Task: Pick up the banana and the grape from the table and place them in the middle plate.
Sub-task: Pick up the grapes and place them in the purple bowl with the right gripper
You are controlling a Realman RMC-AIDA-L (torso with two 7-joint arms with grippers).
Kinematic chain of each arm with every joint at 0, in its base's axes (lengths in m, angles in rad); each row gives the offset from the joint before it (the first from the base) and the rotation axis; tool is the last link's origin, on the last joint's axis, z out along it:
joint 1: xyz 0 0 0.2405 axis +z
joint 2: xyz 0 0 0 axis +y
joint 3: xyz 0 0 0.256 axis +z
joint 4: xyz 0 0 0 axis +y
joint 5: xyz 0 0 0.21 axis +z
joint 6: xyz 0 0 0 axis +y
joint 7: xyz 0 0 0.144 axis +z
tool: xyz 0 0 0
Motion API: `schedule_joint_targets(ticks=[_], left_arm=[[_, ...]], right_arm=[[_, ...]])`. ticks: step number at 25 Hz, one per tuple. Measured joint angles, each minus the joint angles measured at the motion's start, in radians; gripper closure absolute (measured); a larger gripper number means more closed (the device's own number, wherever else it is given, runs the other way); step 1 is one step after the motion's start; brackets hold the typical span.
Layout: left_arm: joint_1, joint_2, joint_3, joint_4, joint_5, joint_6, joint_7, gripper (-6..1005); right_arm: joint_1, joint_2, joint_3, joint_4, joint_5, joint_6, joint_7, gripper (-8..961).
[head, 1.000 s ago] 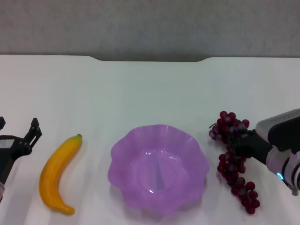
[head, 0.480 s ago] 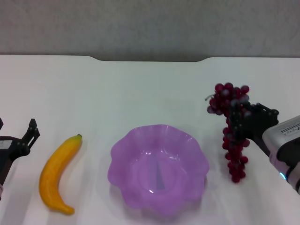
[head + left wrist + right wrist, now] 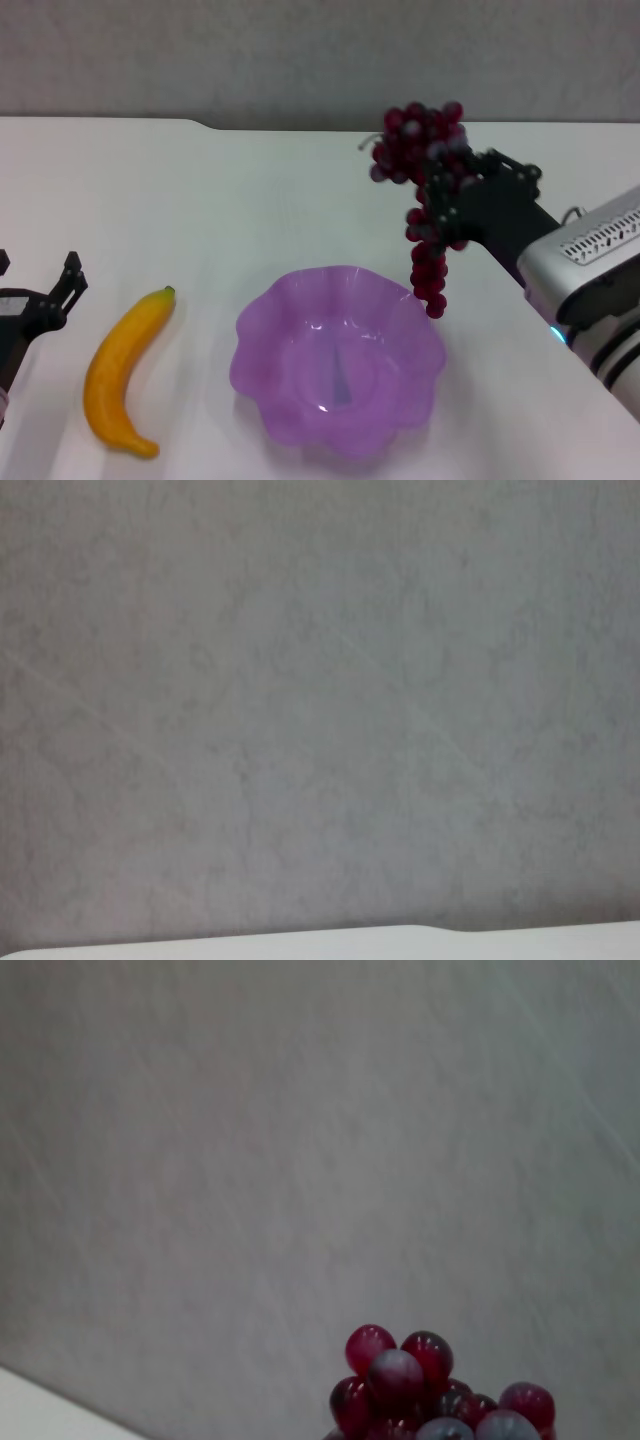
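Observation:
My right gripper [image 3: 447, 192] is shut on the grape [image 3: 417, 150], a dark-red bunch held in the air. Its tail hangs down over the far right rim of the middle plate [image 3: 290, 400], a translucent purple scalloped dish at the front centre of the white table [image 3: 250, 200]. The top of the bunch also shows in the right wrist view [image 3: 420, 1390]. The yellow banana [image 3: 125, 370] lies on the table left of the plate, stem tip pointing away. My left gripper [image 3: 60, 285] stands open at the left edge, left of the banana and apart from it.
A grey wall [image 3: 320, 55] rises behind the table's notched far edge. The left wrist view shows only that wall [image 3: 320, 700] and a strip of table edge [image 3: 400, 945].
My right gripper has lifted the grape off the table at the right and carried it up and to the left, toward the plate. The left arm and banana have not moved.

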Motion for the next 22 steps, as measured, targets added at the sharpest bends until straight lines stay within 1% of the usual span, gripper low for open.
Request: schedule_joint_targets(ticks=[5, 9, 16, 22], left_arm=[[-0.001, -0.001, 0.001, 0.009, 0.000, 0.000, 0.000, 106], [-0.004, -0.002, 0.005, 0.010, 0.000, 0.000, 0.000, 106], [-0.005, -0.003, 0.005, 0.010, 0.000, 0.000, 0.000, 106], [-0.005, -0.003, 0.003, 0.011, 0.000, 0.000, -0.003, 106]], right_arm=[[0.000, -0.001, -0.020, 0.074, -0.029, 0.023, 0.001, 619], [0.004, -0.001, -0.048, 0.081, -0.041, 0.027, 0.000, 626], [0.010, 0.005, -0.113, 0.011, -0.043, 0.021, 0.003, 633], [0.039, 0.007, -0.133, -0.087, -0.032, 0.022, 0.032, 638]])
